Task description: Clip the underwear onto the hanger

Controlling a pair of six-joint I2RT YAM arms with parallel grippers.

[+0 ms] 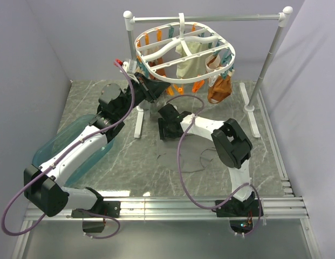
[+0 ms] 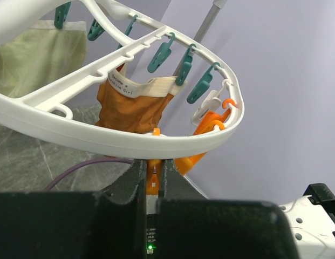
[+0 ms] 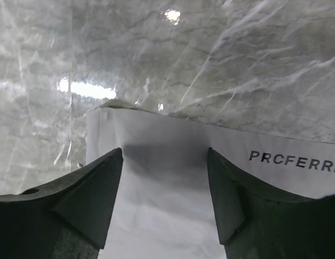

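Hanger (image 2: pixel 156 143) rim over left tool (image 2: pixel 151 174), orange peg (image 2: pixel 152 183) between fingers (image 2: pixel 134 181)

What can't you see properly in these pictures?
- Pale cloth: in the right wrist view its printed word runs off the right edge. In the top view the right pincer covers part of it, so some of its shape is hidden.
- Orange peg: in the left wrist view the hanger rim hides its top.
- Left pincer: in the top view its tips are lost against the hanger.

White band (image 3: pixel 172 178) – "PRCFERRN", cut off, orange garment (image 2: pixel 129 110) label – unreadable
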